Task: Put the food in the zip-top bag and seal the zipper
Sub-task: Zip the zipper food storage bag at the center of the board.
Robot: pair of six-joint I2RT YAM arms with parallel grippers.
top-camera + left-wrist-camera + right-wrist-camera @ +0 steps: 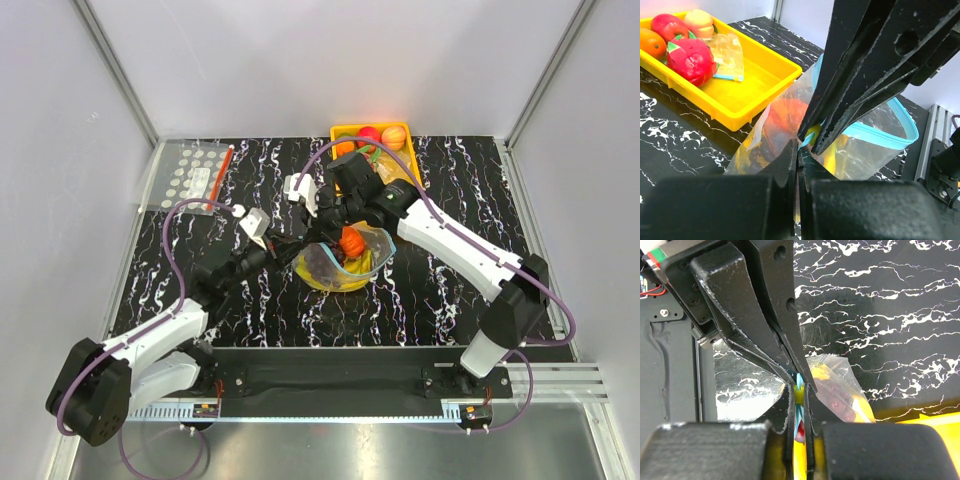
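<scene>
Both grippers meet at the left end of the mouth of the clear bag (352,262). The bag stands in the middle of the table (470,170), nearer than the yellow tray (715,107). The left gripper (797,152) is clenched on the blue zipper (890,131) at this end. The right gripper (799,388) is clenched on the same strip just beside it, so the tips of the two almost touch.

I think the reason is simple. One gripper must hold the soft bag in place, or it would slide and fold. The other can then press the two halves of the strip together and run along it to the right.

The rest of the mouth is open: in the left wrist view the strip makes a wide loop. So I judge that the sealing is only at its start.

The food is inside the bag. The orange-red fruit (352,240) lies on top, the bananas (345,277) are below it, and the grapes (832,392) show through the plastic. I cannot tell the lemon from the other yellow. The tray holds other toy fruits (690,60).
</scene>
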